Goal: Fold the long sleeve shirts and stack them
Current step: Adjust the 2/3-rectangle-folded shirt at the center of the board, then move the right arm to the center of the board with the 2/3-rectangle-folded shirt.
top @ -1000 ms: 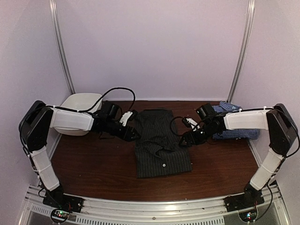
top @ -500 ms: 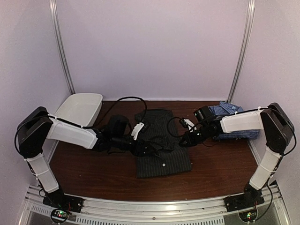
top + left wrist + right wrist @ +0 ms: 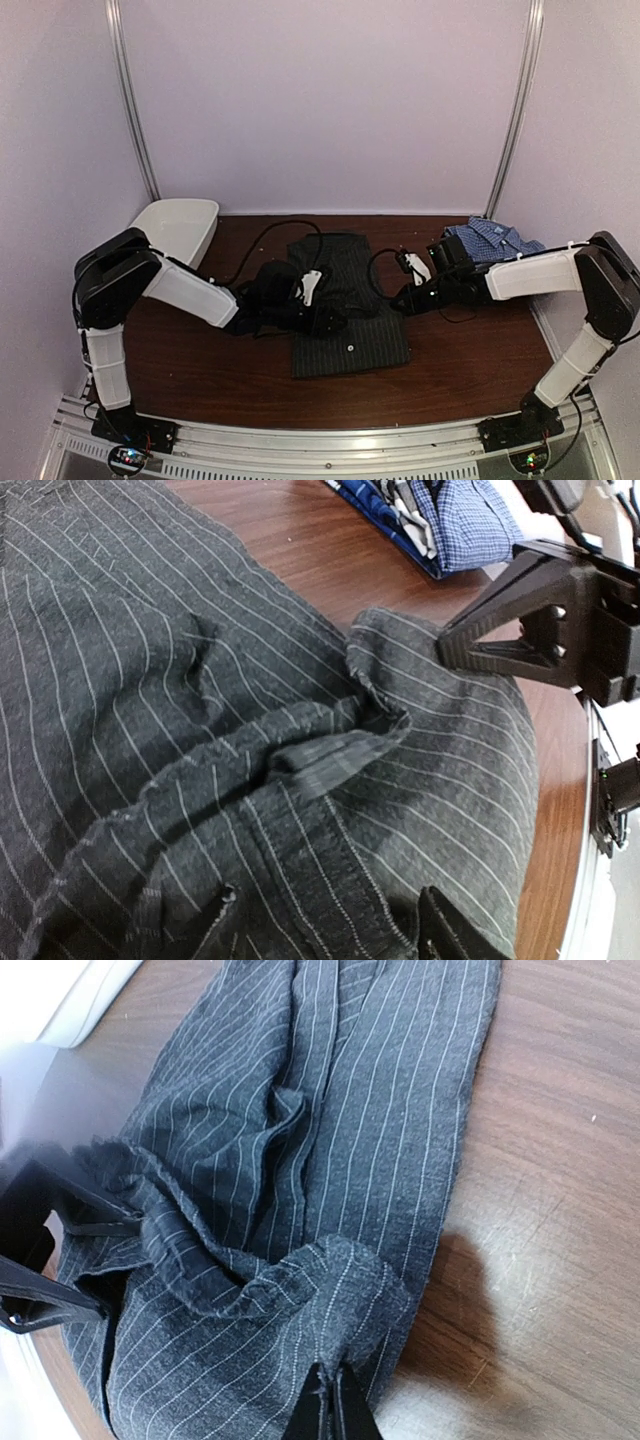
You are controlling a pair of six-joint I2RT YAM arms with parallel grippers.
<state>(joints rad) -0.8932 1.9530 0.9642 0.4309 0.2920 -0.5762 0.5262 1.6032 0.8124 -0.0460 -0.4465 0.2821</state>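
Moved since 1 s ago: our left gripper (image 3: 333, 320), now further across the black shirt (image 3: 350, 345), jaws apart over a cloth ridge. Our right gripper (image 3: 399, 300) pinches that shirt's edge, jaws together, we judge for folding. Blue-check shirt (image 3: 492, 240) lies behind the right jaws.

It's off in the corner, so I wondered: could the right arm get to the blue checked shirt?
Probably yes. The blue checked shirt lies behind that arm on its own side, nothing between them. But the right gripper is pinching the black striped shirt and would have to let go first.
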